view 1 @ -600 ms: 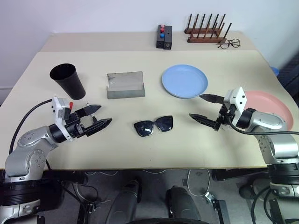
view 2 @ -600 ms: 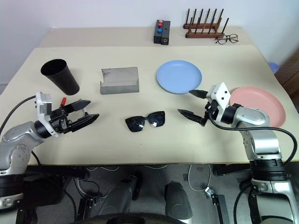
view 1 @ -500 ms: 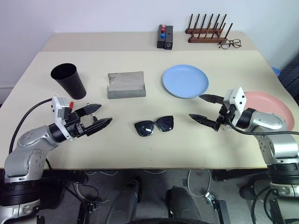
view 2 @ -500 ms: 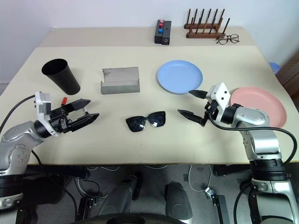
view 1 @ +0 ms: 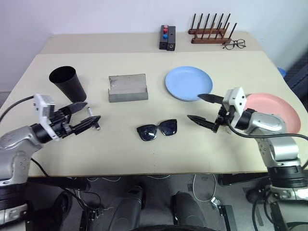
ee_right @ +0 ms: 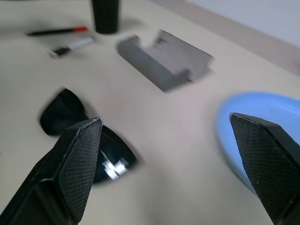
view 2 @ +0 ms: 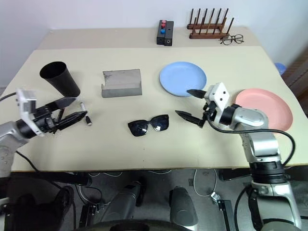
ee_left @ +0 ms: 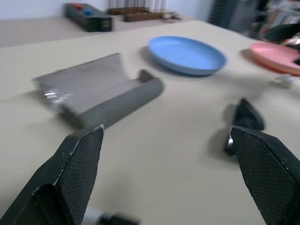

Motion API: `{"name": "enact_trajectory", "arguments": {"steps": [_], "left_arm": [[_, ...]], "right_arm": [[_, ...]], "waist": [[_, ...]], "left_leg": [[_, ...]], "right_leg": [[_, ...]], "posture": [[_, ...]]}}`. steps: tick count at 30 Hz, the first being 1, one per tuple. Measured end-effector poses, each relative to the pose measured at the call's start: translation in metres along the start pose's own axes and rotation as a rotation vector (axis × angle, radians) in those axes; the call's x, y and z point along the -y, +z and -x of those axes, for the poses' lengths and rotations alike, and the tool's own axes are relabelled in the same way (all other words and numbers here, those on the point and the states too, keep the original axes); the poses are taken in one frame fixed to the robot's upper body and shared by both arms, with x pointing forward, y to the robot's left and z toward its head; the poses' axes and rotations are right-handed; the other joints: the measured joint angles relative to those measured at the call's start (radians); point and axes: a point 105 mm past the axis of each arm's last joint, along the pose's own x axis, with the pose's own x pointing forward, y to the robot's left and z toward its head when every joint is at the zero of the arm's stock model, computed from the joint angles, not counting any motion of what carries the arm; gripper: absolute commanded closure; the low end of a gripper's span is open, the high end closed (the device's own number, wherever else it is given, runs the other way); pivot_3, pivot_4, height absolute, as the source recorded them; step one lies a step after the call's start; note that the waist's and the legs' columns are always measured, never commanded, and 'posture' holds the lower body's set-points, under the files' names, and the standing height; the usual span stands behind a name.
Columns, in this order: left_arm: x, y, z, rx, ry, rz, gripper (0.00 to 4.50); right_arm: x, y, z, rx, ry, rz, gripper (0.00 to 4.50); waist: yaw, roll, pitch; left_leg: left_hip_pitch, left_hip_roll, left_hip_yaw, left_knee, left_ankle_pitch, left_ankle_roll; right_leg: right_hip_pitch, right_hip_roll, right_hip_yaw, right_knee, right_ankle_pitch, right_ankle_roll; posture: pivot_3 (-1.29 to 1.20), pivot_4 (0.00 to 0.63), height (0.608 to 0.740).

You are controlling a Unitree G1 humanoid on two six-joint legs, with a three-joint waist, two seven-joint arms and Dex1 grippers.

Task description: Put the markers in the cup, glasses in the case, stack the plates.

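Above the table (view 1: 144, 154), both the left gripper (view 1: 83, 117) and right gripper (view 1: 204, 110) hang spread wide and empty, flanking the glasses (view 1: 157, 130).

Illumination is even and bright, diffuse from overhead. Shadows on the table (view 1: 144, 154) are soft and short; the cup (view 1: 69, 83) casts only a faint one. No harsh glare; a small highlight sits on the sunglasses (ee_right: 82, 140) lens in the right wrist view. Both wrist views are soft with blur, worst on the case (ee_left: 101, 93) and the far background. Head views are reasonably sharp, with mild softness on far items.
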Motion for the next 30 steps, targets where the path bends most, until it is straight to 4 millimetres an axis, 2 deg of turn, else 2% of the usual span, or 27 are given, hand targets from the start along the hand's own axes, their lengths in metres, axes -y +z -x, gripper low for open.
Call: {"name": "enact_trajectory", "arguments": {"steps": [4,8,13,17,23,30], "left_arm": [[-0.030,0.003,0.026,-0.024,0.203,0.044,0.00],[-0.051,0.010,0.042,-0.025,0.375,0.065,0.00],[-0.073,-0.006,0.059,-0.174,0.567,0.127,0.00],[-0.080,-0.003,0.046,-0.209,0.619,0.109,0.00],[-0.082,-0.015,0.022,-0.334,0.617,0.100,0.00],[-0.083,-0.028,0.011,-0.452,0.620,0.157,0.00]], "right_arm": [[-0.005,0.016,-0.027,0.056,0.034,-0.029,0.07],[0.000,0.034,-0.036,0.093,0.024,0.009,0.07],[-0.009,0.029,-0.047,0.083,0.041,0.012,0.07],[-0.014,0.033,-0.055,0.114,0.054,0.029,0.07],[-0.015,0.031,-0.058,0.122,0.038,0.055,0.07],[-0.020,0.019,-0.053,0.103,0.019,0.030,0.07]], "waist": [[0.007,0.000,0.000],[0.015,-0.001,-0.001],[0.004,-0.001,0.000],[0.008,-0.001,-0.001],[0.007,-0.001,-0.001],[0.003,-0.001,-0.001]], "left_leg": [[0.000,0.000,-0.001,0.000,0.000,0.000],[-0.001,-0.001,-0.001,0.001,0.000,0.000],[0.000,-0.001,-0.001,0.000,0.000,0.000],[0.000,-0.001,-0.001,0.000,0.000,0.000],[0.000,-0.001,-0.001,0.000,0.000,-0.001],[0.000,-0.001,-0.001,0.000,0.000,-0.001]], "right_leg": [[0.000,0.000,0.000,0.000,0.000,0.000],[0.000,-0.001,0.000,-0.001,0.000,0.000],[-0.001,0.000,0.000,0.000,0.000,0.000],[0.000,0.000,0.000,0.000,0.000,0.000],[0.000,0.001,0.000,0.001,0.002,0.002],[-0.001,0.001,0.000,0.002,0.002,0.002]], "posture": [[0.00,0.150,0.738],[0.00,0.150,0.738],[0.00,0.150,0.738],[0.00,0.150,0.738],[0.00,0.150,0.738],[0.00,0.150,0.738]]}}
